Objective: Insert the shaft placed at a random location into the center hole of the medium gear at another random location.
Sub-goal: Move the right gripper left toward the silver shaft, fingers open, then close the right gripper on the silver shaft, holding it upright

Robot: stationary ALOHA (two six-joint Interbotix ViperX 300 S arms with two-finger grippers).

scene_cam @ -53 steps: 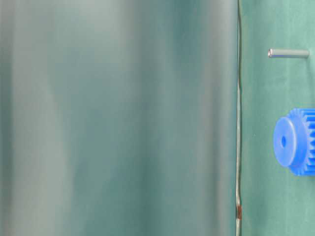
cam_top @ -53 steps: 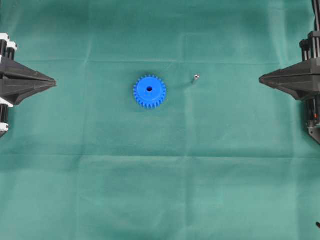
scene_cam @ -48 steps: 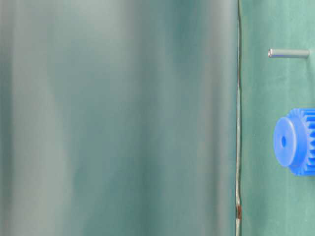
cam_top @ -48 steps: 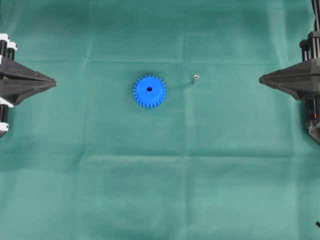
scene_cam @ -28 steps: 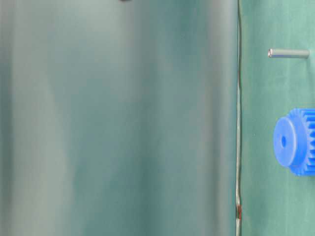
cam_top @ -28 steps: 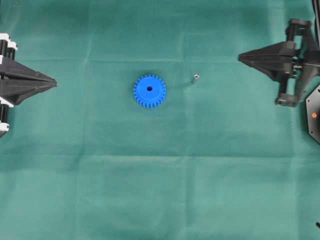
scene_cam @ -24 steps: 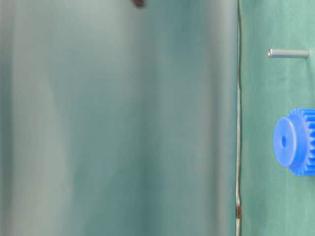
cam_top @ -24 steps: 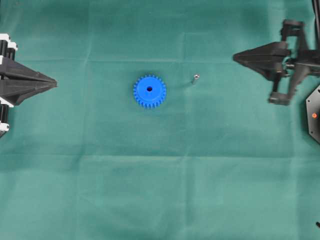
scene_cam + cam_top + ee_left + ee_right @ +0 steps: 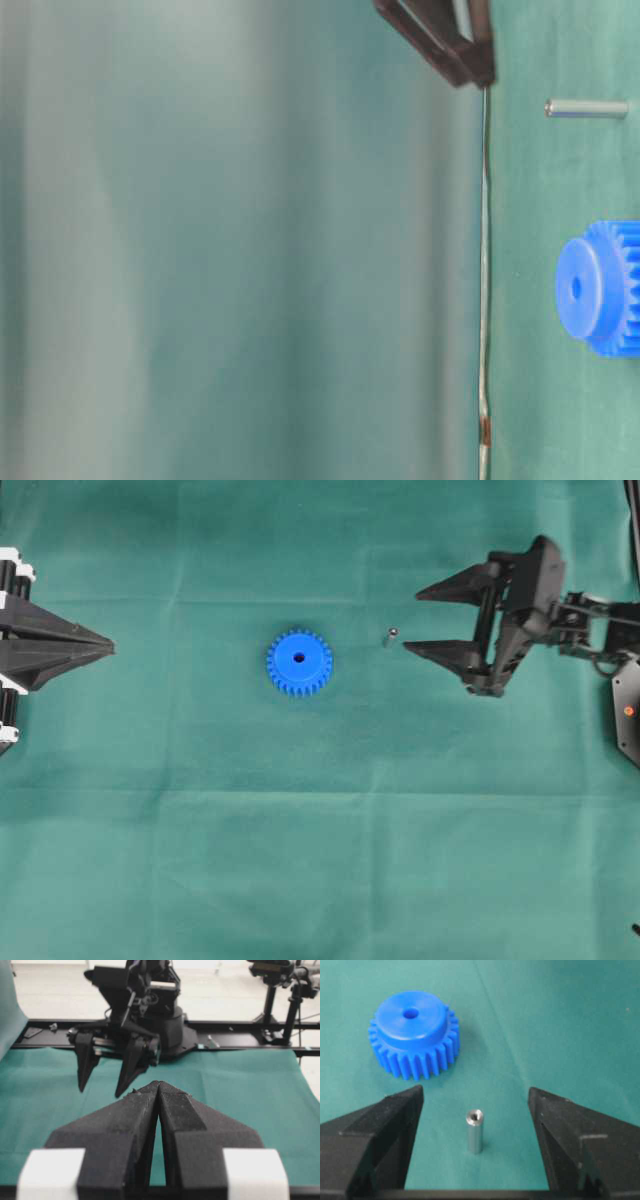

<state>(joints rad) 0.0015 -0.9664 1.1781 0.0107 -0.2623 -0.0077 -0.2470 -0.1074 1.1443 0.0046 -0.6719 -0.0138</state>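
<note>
Both fingers of the right gripper (image 9: 475,1105) stand wide apart, empty, flanking the upright shaft (image 9: 474,1131). Closing off-centre could topple it. The left gripper (image 9: 159,1091) is closed on nothing.

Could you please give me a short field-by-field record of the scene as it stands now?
surface: green cloth
gear: blue, lying flat, centre hole empty
shaft: standing upright on the cloth, apart from the gear
right gripper: jaws open, beside the shaft, not touching it
left gripper: jaws shut, at the left edge, holding nothing
task state: shaft not yet picked up
</note>
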